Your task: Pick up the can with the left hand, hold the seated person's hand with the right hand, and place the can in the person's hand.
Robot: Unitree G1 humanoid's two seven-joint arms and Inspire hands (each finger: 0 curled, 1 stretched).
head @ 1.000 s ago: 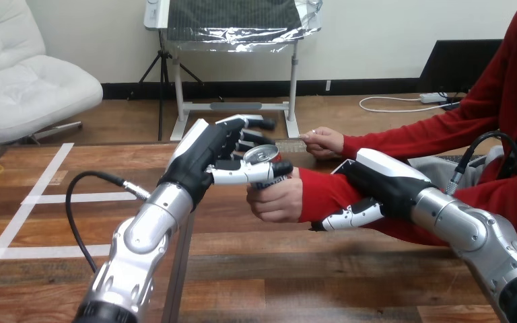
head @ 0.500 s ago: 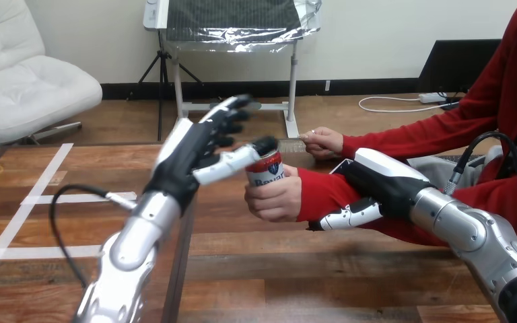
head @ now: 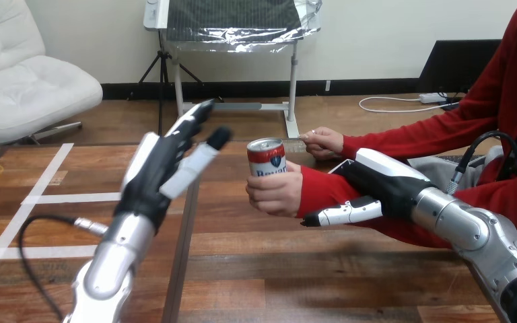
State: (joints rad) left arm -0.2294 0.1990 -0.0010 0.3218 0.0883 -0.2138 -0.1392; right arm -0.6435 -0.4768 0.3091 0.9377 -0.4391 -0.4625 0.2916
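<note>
A red-and-white can [head: 266, 158] stands upright in the person's hand [head: 276, 193] above the middle of the table. My left hand [head: 165, 165] hovers open to the left of the can, fingers spread, with a clear gap between them. My right hand [head: 377, 178] lies over the person's red-sleeved forearm [head: 323, 192] just behind the wrist. Its thumb [head: 340, 213] reaches along the underside of the sleeve, so the forearm is clasped between palm and thumb. The other fingers are hidden behind the sleeve.
The person's other hand [head: 322, 141] rests further back on the wooden table [head: 276, 269]. White tape lines [head: 40, 198] cross the table's left part.
My left hand has let go of the can and drawn back to the left, opening wide. The can stays in the person's hand. My right thumb has stretched out straighter.
</note>
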